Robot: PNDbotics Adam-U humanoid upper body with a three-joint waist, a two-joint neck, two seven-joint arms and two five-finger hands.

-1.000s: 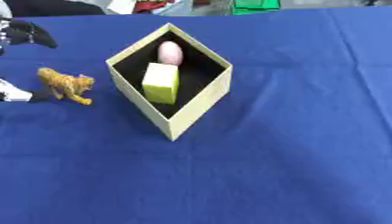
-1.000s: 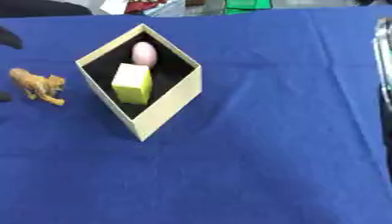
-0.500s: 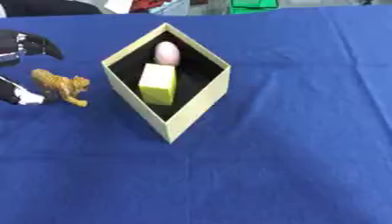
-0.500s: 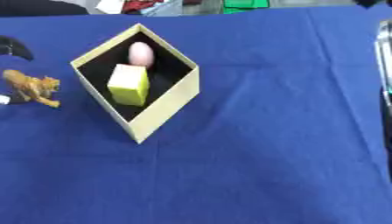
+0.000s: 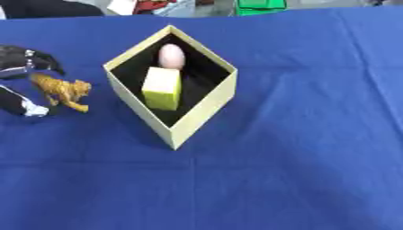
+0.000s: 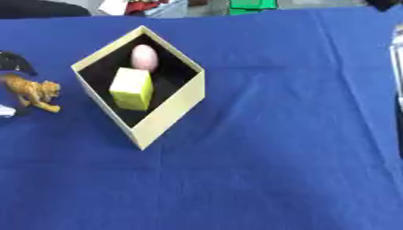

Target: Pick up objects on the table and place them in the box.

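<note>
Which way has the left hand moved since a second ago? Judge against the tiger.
Yes: the left hand has closed in on the tiger, its upper fingers dropping toward its back.

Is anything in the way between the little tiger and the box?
Nothing visible. The toy tiger stands on bare blue cloth just left of the box, with the left hand around it. Only the box's own wall must be cleared.

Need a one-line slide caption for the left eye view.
Left hand brackets the toy tiger beside the box holding a yellow block and pink egg.
</note>
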